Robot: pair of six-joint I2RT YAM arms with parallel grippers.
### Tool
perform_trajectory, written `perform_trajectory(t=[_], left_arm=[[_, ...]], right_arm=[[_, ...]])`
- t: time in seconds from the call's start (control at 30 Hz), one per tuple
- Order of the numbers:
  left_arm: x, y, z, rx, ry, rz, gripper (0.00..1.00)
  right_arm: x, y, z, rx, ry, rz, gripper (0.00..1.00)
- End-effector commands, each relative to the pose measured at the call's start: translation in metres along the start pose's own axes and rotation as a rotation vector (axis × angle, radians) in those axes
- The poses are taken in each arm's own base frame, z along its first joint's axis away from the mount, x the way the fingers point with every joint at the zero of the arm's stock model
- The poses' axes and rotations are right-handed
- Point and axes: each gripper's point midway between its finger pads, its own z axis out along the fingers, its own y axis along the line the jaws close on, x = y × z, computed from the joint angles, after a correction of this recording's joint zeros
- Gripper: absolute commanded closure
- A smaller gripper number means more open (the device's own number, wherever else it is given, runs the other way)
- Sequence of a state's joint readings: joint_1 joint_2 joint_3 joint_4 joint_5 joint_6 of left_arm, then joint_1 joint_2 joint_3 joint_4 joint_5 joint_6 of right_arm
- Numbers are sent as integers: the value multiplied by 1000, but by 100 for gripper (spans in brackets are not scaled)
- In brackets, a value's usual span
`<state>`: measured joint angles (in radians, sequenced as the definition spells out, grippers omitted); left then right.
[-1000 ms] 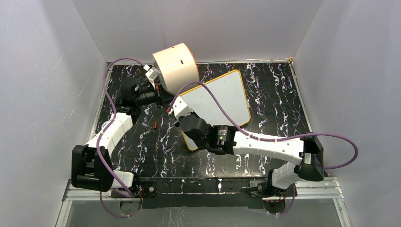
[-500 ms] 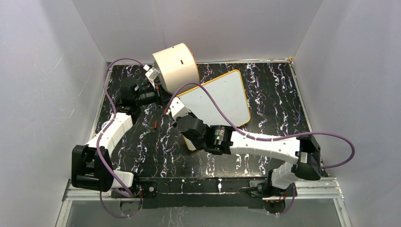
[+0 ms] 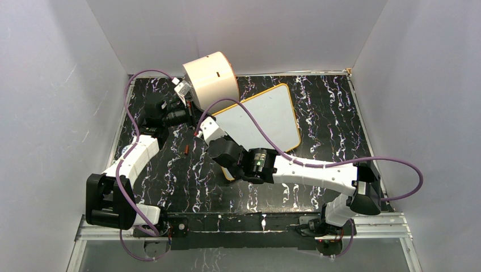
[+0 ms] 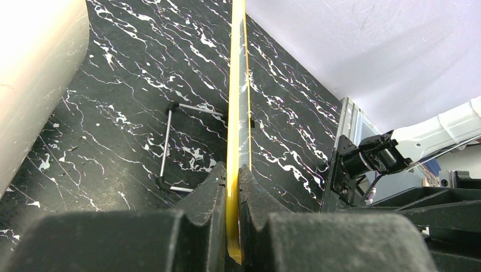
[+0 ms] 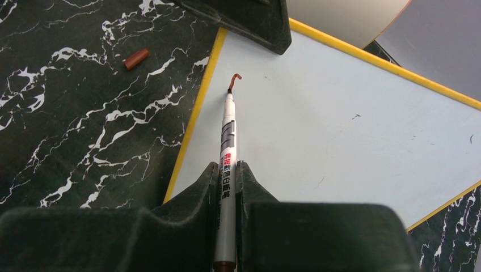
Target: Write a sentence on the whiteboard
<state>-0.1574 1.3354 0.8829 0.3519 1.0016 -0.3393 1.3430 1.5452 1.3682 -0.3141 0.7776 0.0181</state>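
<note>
Black white-veined marble table (image 3: 329,107) fills the floor between white walls. Cream drum (image 3: 211,79) sits at the back, left of centre, lying on its side.

The whiteboard (image 3: 266,116) is mid-table, just right of the drum and in front of it, turned at an angle, with an orange-yellow rim. Its near-left corner peeks out from under the right arm in the top view. The board is tilted up, not lying flat. A bent metal wire (image 4: 167,141) shows on the table beside its edge in the left wrist view.

2 arms reach in. The left gripper (image 4: 232,170) is at the board's far-left corner by the drum, jaws pinched narrow on the rim, board edge (image 4: 237,113) running straight between the 2 fingers.

The right gripper (image 5: 227,167) is over the board's left side, jaws clamped narrow around a silver marker (image 5: 227,147), barrel pointing away from the wrist, tip down on the white surface (image 5: 340,141) just inside the left rim.

A small red-brown marker cap (image 5: 136,58) lies loose on the table left of the board, apart from it.

The sentence (image 5: 234,79): only 1 short red-brown hooked stroke at the marker tip. Rest of the board is blank apart from a few tiny specks.
</note>
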Motion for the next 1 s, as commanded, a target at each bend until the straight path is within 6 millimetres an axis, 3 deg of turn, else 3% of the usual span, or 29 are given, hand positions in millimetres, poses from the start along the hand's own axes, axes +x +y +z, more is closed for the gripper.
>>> perform_trajectory(t=[0.0, 0.43, 0.77, 0.97], left_arm=[[1, -6, -1, 17, 3, 35, 100], [2, -3, 0, 14, 7, 30, 100], [3, -3, 0, 15, 10, 28, 100], [3, -3, 0, 16, 10, 27, 100]], right_arm=[[-1, 6, -3, -26, 27, 37, 100], [15, 10, -10, -59, 93, 51, 100], [-13, -5, -21, -54, -66, 121, 100], [-11, -11, -17, -7, -65, 113, 100]])
